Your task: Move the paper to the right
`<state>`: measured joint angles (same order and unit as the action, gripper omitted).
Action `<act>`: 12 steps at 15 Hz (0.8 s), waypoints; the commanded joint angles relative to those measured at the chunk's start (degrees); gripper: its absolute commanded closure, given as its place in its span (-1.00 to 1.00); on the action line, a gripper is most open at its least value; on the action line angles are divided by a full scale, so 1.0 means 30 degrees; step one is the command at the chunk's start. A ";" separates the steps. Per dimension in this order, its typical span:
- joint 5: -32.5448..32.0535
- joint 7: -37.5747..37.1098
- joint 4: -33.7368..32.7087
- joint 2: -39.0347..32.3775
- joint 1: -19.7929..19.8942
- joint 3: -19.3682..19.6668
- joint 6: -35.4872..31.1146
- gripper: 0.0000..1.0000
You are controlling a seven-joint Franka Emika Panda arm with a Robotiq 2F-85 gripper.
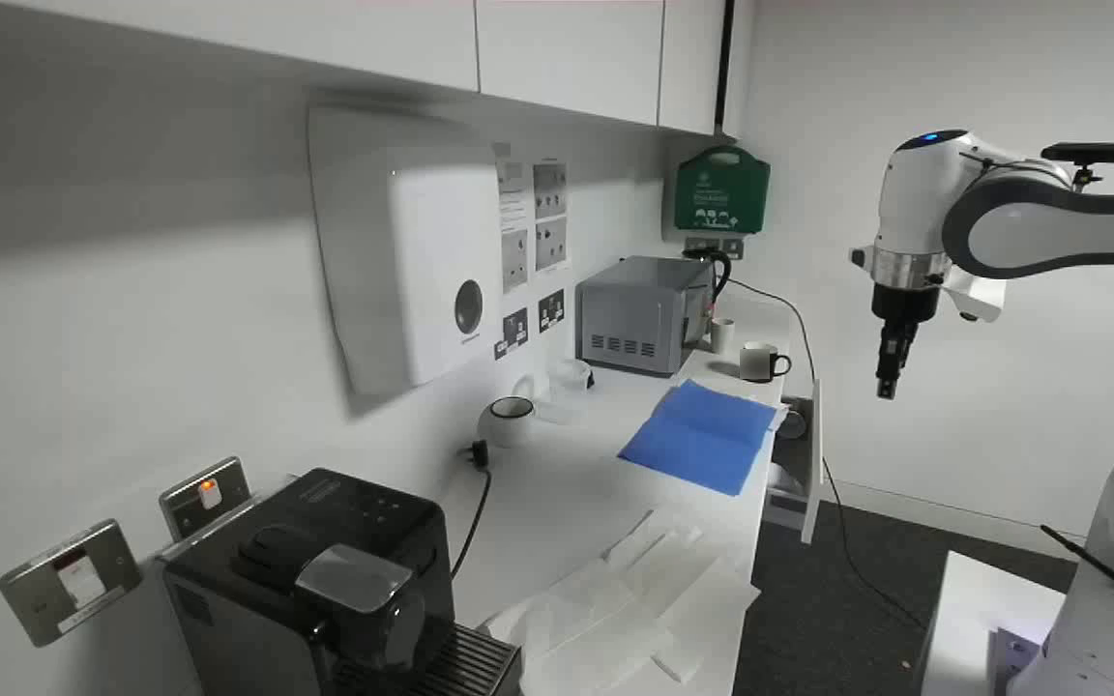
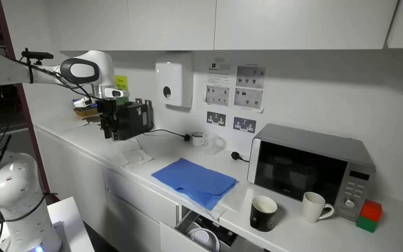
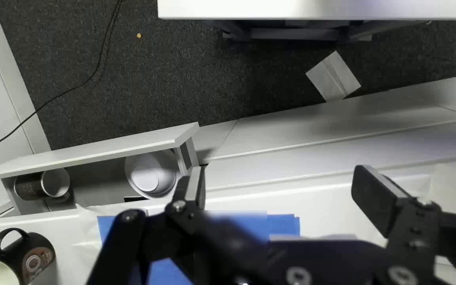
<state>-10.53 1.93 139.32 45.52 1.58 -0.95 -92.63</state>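
A blue sheet of paper lies on the white counter, in both exterior views (image 1: pixel 702 437) (image 2: pixel 196 180). It partly shows in the wrist view (image 3: pixel 282 225), behind the gripper. White paper (image 2: pixel 236 197) sticks out from under its edge near the microwave. Several loose white sheets (image 1: pixel 615 619) lie nearer the coffee machine; they also show in an exterior view (image 2: pixel 136 156). My gripper (image 3: pixel 279 178) hangs in the air, above counter height and apart from all paper. In the wrist view its fingers are wide apart with nothing between them. The gripper also shows in both exterior views (image 1: pixel 887 387) (image 2: pixel 111 136).
An open drawer (image 2: pixel 184 238) with dishes juts out below the blue paper. A black mug (image 2: pixel 263 213), a white mug (image 2: pixel 313 207) and a microwave (image 2: pixel 303 164) stand past the paper. A coffee machine (image 1: pixel 315 580) stands at the opposite end. A folded white piece (image 3: pixel 333 77) lies on the floor.
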 commanded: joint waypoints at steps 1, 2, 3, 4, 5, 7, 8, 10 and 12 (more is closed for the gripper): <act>-0.0090 -0.0117 -0.0058 -0.0026 -0.0209 0.0135 0.0075 -1.00; -0.0090 -0.0118 -0.0058 -0.0026 -0.0209 0.0135 0.0075 -1.00; -0.0090 -0.0118 -0.0058 -0.0026 -0.0209 0.0135 0.0075 -1.00; -0.0090 -0.0118 -0.0058 -0.0026 -0.0209 0.0135 0.0075 -1.00; -0.0090 -0.0118 -0.0058 -0.0026 -0.0209 0.0135 0.0075 -1.00; -0.0090 -0.0118 -0.0058 -0.0026 -0.0209 0.0135 0.0075 -1.00; -0.0310 0.0021 -0.0132 -0.0184 -0.0251 0.0092 -0.0304 -1.00; -0.0432 0.0433 -0.0527 -0.0725 -0.0550 0.0053 -0.1100 -1.00; -0.0707 0.1391 -0.1193 -0.1599 -0.1092 -0.0084 -0.2171 -1.00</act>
<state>-10.69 2.54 139.15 44.93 0.53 -0.96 -95.74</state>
